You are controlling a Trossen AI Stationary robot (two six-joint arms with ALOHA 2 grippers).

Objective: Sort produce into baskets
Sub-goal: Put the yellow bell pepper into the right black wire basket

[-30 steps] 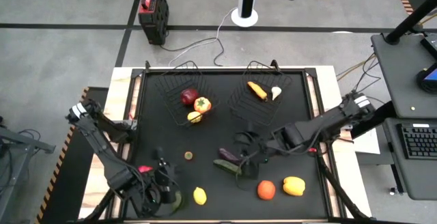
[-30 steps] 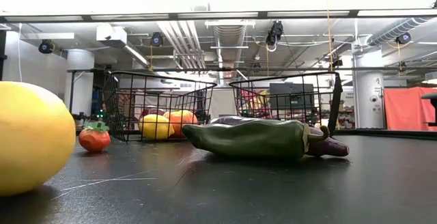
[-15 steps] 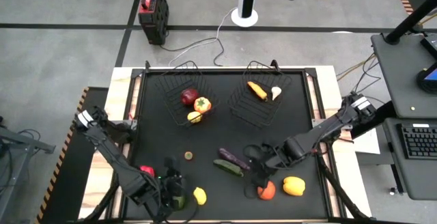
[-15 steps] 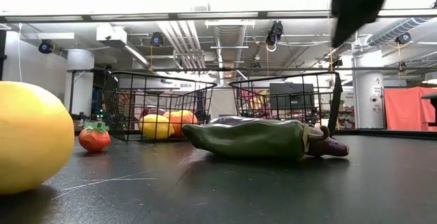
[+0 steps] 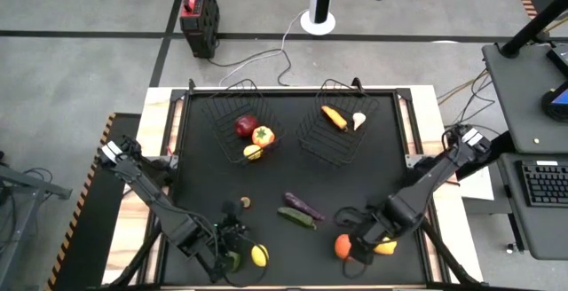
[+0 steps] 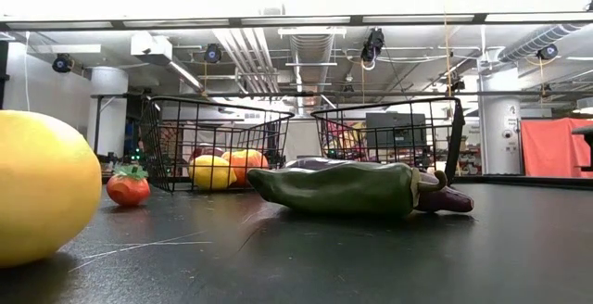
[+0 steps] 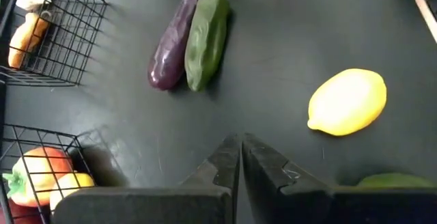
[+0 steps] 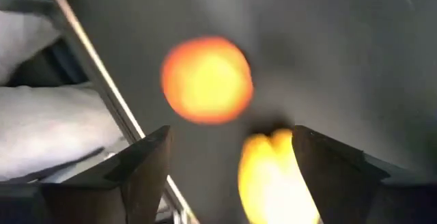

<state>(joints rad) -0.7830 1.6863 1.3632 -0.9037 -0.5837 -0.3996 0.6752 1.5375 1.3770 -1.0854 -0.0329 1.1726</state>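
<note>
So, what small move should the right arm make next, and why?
Probably lower the right gripper a little over the yellow pepper and close. Its jaws stand open, and the pepper sits between them beside the orange fruit, loose on the table, outside both baskets.

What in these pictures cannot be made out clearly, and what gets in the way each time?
- Green item under the left claw, high view: mostly covered by the arm; left wrist view shows only a sliver, cut by the edge.
- Orange fruit and yellow pepper, right wrist view: blurred.
- Small round piece, high view: too small to identify.
- Lemon, low view: cut by the edge.
</note>
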